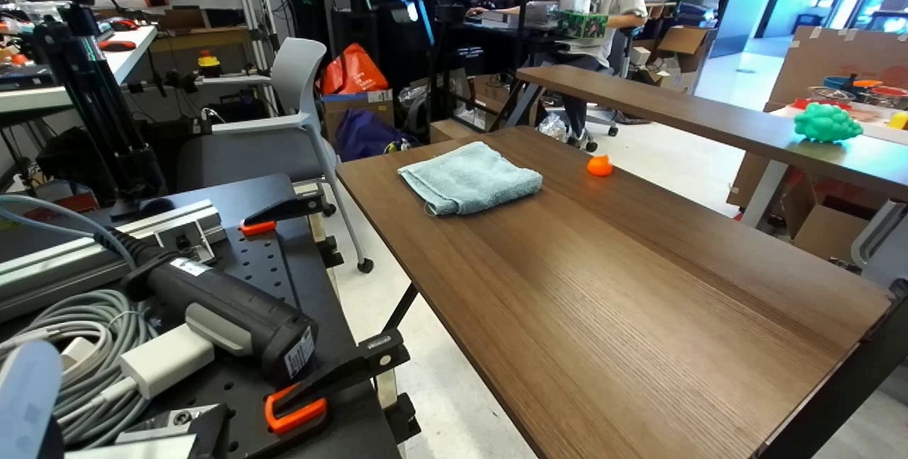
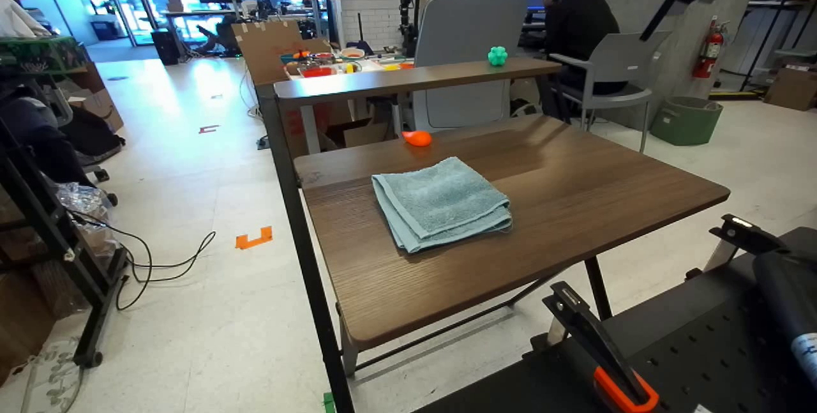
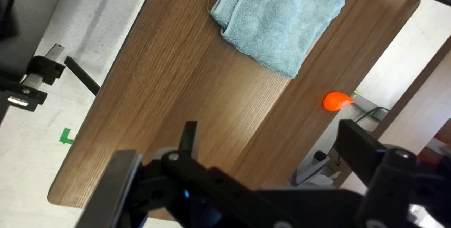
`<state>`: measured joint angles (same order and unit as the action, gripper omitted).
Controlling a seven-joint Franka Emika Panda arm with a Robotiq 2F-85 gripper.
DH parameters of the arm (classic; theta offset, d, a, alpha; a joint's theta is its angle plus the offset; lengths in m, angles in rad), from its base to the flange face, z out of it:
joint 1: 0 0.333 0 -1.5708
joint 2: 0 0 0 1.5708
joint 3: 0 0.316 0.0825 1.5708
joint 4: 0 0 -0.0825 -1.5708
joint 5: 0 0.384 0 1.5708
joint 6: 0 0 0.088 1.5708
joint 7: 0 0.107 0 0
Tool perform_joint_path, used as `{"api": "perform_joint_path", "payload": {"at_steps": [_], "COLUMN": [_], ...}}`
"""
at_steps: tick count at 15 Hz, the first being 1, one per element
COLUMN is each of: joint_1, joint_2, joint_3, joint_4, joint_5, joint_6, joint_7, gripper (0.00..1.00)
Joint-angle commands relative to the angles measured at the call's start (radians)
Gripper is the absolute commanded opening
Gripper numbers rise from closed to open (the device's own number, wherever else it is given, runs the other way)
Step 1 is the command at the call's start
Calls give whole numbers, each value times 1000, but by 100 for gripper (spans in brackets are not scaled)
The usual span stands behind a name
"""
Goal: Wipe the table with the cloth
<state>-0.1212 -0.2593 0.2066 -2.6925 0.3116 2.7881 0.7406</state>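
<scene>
Black, angular, metal-looking pincer spread wide, nothing grasped, over the long rectangular dark-brown wood-grain worktop. Farther out: blue-grey terry cloth, folded squarish, toward one short edge. Risk: shallow pinch could catch only the upper fold, dragging it open. Broad wiping might shove the glossy orange teardrop-shaped object, material unclear, off the nearby long edge.

cloth: pale blue-grey | table: brown wood-grain | hand: blurred, probably black
</scene>
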Motion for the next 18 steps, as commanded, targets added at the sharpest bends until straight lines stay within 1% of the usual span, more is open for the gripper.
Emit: {"api": "perform_joint_path", "payload": {"at_steps": [1, 2, 4, 7, 9, 11, 12, 13, 15, 18], "joint_1": [74, 58, 84, 92, 100, 105, 116, 133, 184, 268], "joint_2": [129, 80, 126, 143, 210, 313, 365, 419, 508, 625], "joint_3": [-64, -56, -75, -82, -76, -65, -66, -75, -107, -156], "joint_4": [86, 29, 58, 76, 121, 196, 234, 282, 376, 495], "joint_5": [38, -7, 2, 6, 1, -48, -75, -114, -180, -216], "joint_6": [-72, -4, -30, -42, -32, -31, -16, -28, -71, -132], "joint_7": [-22, 17, 10, 5, 54, 165, 228, 295, 415, 529], "gripper": [100, 100, 100, 100, 100, 100, 100, 100, 100, 100]}}
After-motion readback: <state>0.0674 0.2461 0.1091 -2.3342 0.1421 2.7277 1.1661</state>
